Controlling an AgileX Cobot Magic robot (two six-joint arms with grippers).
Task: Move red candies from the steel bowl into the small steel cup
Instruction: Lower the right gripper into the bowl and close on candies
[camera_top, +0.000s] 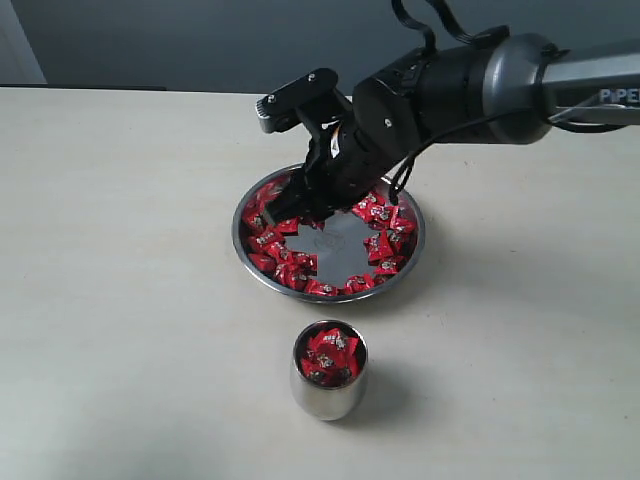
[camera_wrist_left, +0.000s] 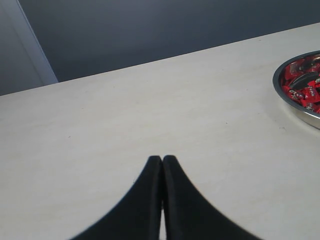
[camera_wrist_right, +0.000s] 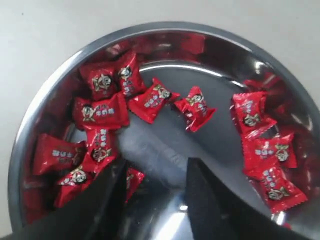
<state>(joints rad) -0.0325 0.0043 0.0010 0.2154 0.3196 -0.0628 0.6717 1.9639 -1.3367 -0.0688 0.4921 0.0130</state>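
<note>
The steel bowl (camera_top: 243, 245) stands mid-table with red candies (camera_top: 380, 212) ringing its flat bottom. My right gripper (camera_top: 305, 215) hangs above the bowl. In the right wrist view this gripper (camera_wrist_right: 156, 170) is open over bare steel, with the bowl's rim (camera_wrist_right: 165, 27) around it. One red candy (camera_wrist_right: 134, 179) shows just beside one finger, not clamped. The small steel cup (camera_top: 328, 395) stands in front of the bowl, upright, with red candies (camera_top: 330, 355) heaped to its rim. My left gripper (camera_wrist_left: 162, 159) is shut and empty over bare table, and the exterior view does not show it.
The light tabletop (camera_top: 120, 250) stretches all round bowl and cup. The right arm (camera_top: 480, 80) comes in from the upper right above the bowl. In the left wrist view the bowl's edge (camera_wrist_left: 300, 112) shows far off to one side.
</note>
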